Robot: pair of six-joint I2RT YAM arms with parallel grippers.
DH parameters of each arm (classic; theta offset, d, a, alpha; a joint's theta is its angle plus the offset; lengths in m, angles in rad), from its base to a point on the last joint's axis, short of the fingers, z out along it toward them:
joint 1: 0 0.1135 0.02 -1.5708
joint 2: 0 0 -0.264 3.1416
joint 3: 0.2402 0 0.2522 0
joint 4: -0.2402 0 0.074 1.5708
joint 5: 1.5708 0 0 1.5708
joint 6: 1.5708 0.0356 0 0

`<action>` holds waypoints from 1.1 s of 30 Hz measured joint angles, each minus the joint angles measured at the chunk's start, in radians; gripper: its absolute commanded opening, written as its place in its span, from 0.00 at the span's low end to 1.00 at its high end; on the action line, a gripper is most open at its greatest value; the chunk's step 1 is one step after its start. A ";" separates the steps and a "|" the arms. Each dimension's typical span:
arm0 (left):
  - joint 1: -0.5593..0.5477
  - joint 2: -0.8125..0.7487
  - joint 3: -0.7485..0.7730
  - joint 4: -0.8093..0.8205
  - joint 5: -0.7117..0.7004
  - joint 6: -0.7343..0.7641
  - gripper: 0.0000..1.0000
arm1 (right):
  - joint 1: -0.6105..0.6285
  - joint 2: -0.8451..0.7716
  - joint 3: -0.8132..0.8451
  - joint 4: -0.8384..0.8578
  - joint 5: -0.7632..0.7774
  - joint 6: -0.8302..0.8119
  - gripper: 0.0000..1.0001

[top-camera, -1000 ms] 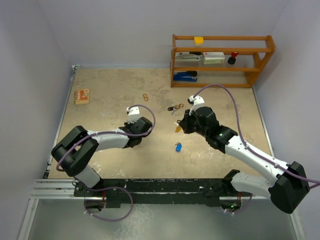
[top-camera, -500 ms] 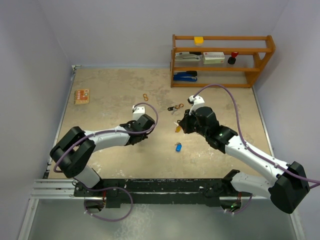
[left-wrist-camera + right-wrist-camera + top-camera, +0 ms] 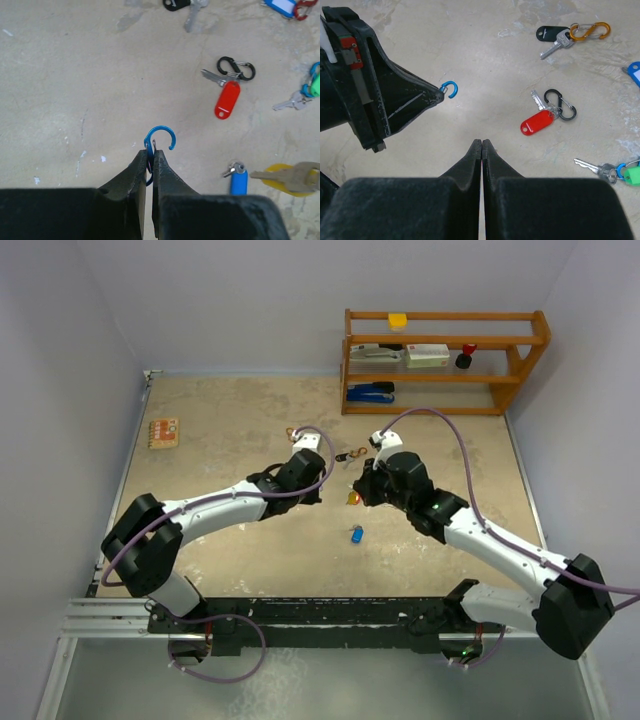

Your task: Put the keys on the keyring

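Note:
My left gripper (image 3: 149, 152) is shut on a blue carabiner clip (image 3: 161, 140) whose open hook sticks out past the tips; both show in the right wrist view, the clip (image 3: 450, 89) at upper left. My right gripper (image 3: 482, 142) has its jaws pressed together. A yellow key (image 3: 287, 176) hangs close by, raised off the table; it shows at the right fingertips from above (image 3: 352, 497) and is hidden in the right wrist view. A red key (image 3: 537, 122) on a black carabiner (image 3: 561, 105), a blue key (image 3: 238, 180), a black key (image 3: 551, 33) and a green key (image 3: 632, 175) lie on the table.
A wooden shelf (image 3: 440, 360) with a stapler and boxes stands at the back right. A small orange notebook (image 3: 163, 432) lies at the far left. Walls close in the table on three sides.
My left arm has swung right and forward with the blue carabiner, closing in on the right gripper. My right gripper has shifted slightly left.

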 measured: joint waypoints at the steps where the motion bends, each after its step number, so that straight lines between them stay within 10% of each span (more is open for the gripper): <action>1: -0.004 0.000 0.007 0.000 0.009 0.003 0.00 | 0.000 0.006 0.000 0.003 -0.005 -0.002 0.00; 33: -0.091 0.048 0.152 -0.013 0.114 0.033 0.00 | 0.000 0.067 -0.013 0.048 -0.077 -0.040 0.00</action>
